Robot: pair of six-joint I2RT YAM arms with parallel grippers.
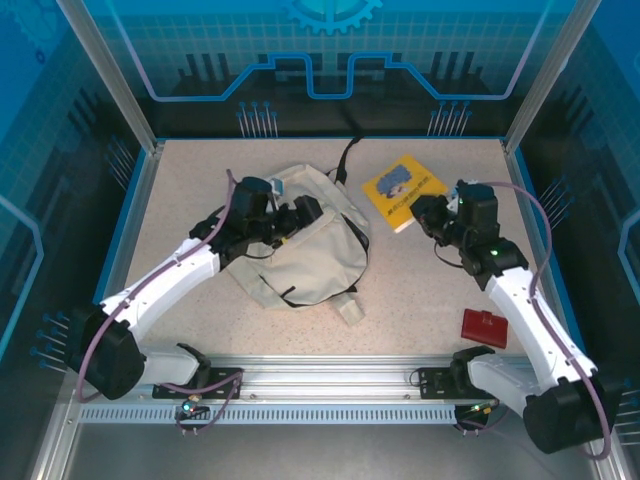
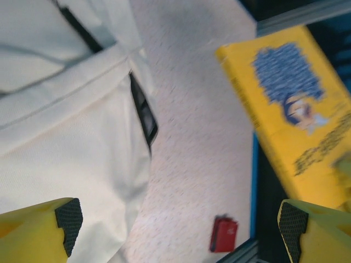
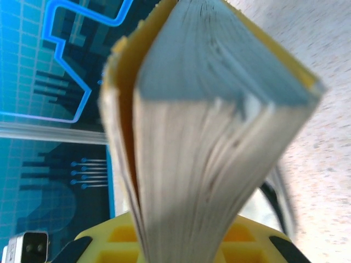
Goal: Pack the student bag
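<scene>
Hovering above the student bag [image 1: 305,255], the left gripper [image 1: 303,214] has its pads [image 2: 68,222] spread wide with nothing between them. The bag lies flat at the left-centre of the table [image 1: 200,170], one black strap trailing toward the far edge. The right gripper [image 1: 425,212] pinches the near corner of a yellow book [image 1: 402,185], just right of the bag. A small red item [image 1: 485,328] lies near the right arm.

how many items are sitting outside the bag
2: a yellow book right of the student bag, held by the right gripper, and a small red object at the front right of the table. More may be hidden under the bag.
</scene>
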